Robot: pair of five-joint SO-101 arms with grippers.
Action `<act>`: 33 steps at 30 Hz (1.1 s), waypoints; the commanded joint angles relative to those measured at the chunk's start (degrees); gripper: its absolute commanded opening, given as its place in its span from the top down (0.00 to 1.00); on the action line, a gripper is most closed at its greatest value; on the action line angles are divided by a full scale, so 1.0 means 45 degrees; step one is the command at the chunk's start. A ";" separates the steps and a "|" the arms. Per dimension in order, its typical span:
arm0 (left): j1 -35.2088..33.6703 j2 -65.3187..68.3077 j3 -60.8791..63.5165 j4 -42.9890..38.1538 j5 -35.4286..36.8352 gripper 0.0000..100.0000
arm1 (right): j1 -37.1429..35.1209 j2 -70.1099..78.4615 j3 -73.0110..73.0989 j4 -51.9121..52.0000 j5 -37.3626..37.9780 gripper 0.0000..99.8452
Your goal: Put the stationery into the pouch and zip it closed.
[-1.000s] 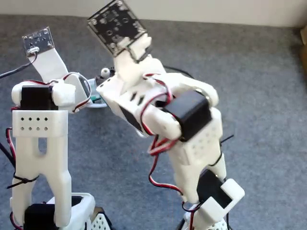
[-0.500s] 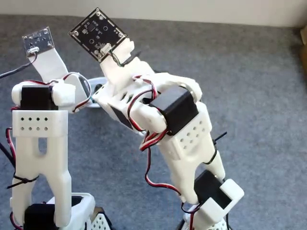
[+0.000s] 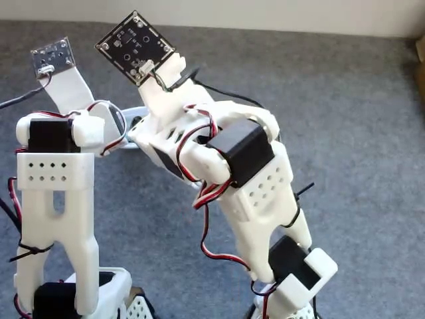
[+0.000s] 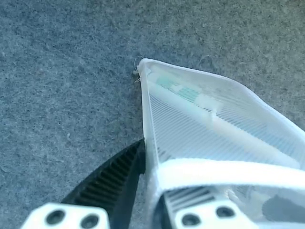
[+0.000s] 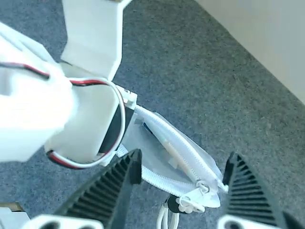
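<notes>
Pouch (image 4: 214, 129): translucent mesh, lying on the grey tabletop (image 4: 57, 71). Pale stationery (image 4: 190, 95) is visible through its wall. My left end effector (image 4: 150, 167) is clamped on one edge of the pouch. My right end effector (image 5: 185, 160) hangs above the end bearing the zipper pull (image 5: 190, 202), jaws apart.

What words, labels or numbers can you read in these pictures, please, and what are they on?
No text can be read anywhere.
Pouch: no print shows.
Big board and small board: marks too small to read.
</notes>
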 commanded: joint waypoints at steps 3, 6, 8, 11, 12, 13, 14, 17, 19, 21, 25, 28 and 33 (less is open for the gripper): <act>0.0147 -0.0576 -0.0029 -0.0293 0.0078 0.99 | -0.0088 -0.0674 -0.0068 -0.0225 0.0078 0.74; 0.0147 -0.0557 -0.0010 -0.0332 0.0117 0.99 | -0.0127 -0.0694 -0.0068 -0.0205 0.0078 0.74; 0.0147 -0.0557 -0.0010 -0.0352 0.0137 0.99 | -0.0127 -0.0869 -0.0088 -0.0186 0.0059 0.74; 0.0147 -0.0596 -0.0010 -0.0293 0.0137 0.99 | -0.0088 -0.1768 -0.0088 -0.0166 -0.0488 0.74; 0.0147 -0.0576 -0.0010 -0.0274 0.0137 0.99 | -0.0088 -0.2217 -0.0088 -0.0166 -0.0703 0.74; 0.0147 -0.0576 -0.0010 -0.0274 0.0137 0.99 | -0.0088 -0.2725 -0.0068 -0.0166 -0.0899 0.74; 0.0147 -0.0576 -0.0010 -0.0274 0.0137 0.99 | -0.0127 -0.3214 -0.0029 -0.0166 -0.1074 0.74; 0.0147 -0.0576 -0.0029 -0.0293 0.0137 0.99 | -0.0147 -0.4327 0.0127 -0.0049 -0.1446 0.74; 0.0147 -0.0576 -0.0029 -0.0274 0.0137 0.99 | -0.0147 -0.4796 0.0381 0.0381 -0.1641 0.74; 0.0147 -0.0576 -0.0029 -0.0274 0.0137 0.99 | -0.0088 -0.5324 0.0869 0.0440 -0.1719 0.74; 0.0147 -0.0576 -0.0029 -0.0313 0.0137 0.99 | -0.0088 -0.6672 0.3819 0.0440 -0.1817 0.74; 0.0147 -0.0576 -0.0029 -0.0313 0.0137 0.99 | -0.0088 -0.7922 0.6203 0.0225 -0.1817 0.74; 0.0147 -0.0576 -0.0010 -0.0293 0.0137 0.99 | -0.0088 -1.0129 1.0422 -0.1280 -0.1856 0.74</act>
